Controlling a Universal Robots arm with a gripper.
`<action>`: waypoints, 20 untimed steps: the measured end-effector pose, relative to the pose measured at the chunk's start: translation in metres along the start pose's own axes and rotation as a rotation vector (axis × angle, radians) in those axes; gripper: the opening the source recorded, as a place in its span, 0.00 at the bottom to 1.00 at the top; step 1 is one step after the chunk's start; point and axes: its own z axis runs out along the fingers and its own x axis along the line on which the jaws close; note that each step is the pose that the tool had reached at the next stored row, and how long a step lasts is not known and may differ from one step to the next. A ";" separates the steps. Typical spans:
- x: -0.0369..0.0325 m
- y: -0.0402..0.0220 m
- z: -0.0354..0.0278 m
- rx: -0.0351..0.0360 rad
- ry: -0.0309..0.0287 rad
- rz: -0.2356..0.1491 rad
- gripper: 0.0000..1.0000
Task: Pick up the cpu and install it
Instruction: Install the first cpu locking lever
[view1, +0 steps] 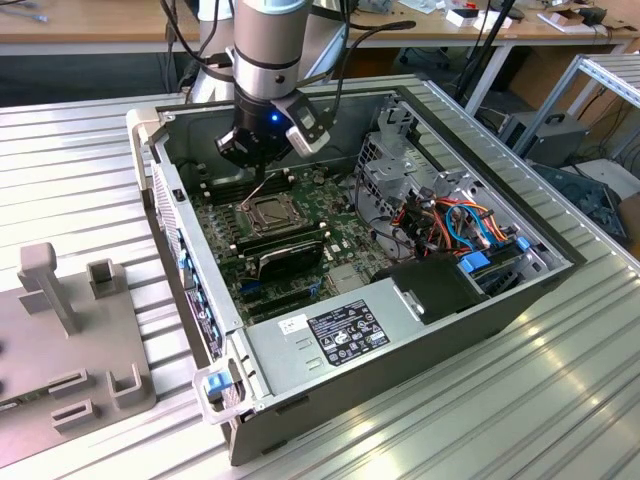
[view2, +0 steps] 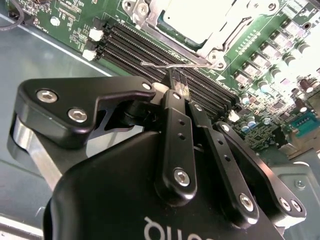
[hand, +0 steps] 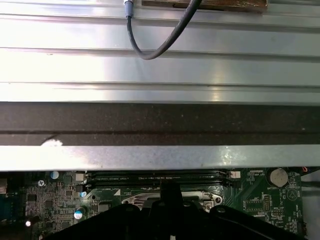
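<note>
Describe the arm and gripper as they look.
The arm is a silver-grey tube with a black ring and a blue light near the wrist; black cables trail beside it. The gripper is matte black, with angular linkage plates fastened by silver screws, two narrow fingers and white lettering on its body.

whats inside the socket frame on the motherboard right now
A pale, flat square face fills the opening of the socket frame, probably the cpu. The claw, closed, hangs beside it. Anything beneath that face is covered.

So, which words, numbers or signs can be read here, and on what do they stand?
Black label on the power supply: too small to read.
White sticker beside it: too small.
White letters on the gripper: cut off at the edge.
None reads whole.
</note>
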 end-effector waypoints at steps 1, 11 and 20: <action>0.0000 -0.0001 0.0004 -0.0002 0.0000 0.000 0.11; 0.0005 -0.0008 0.0058 0.0002 0.0003 0.000 0.11; 0.0006 -0.0013 0.0086 -0.0002 0.0002 0.000 0.11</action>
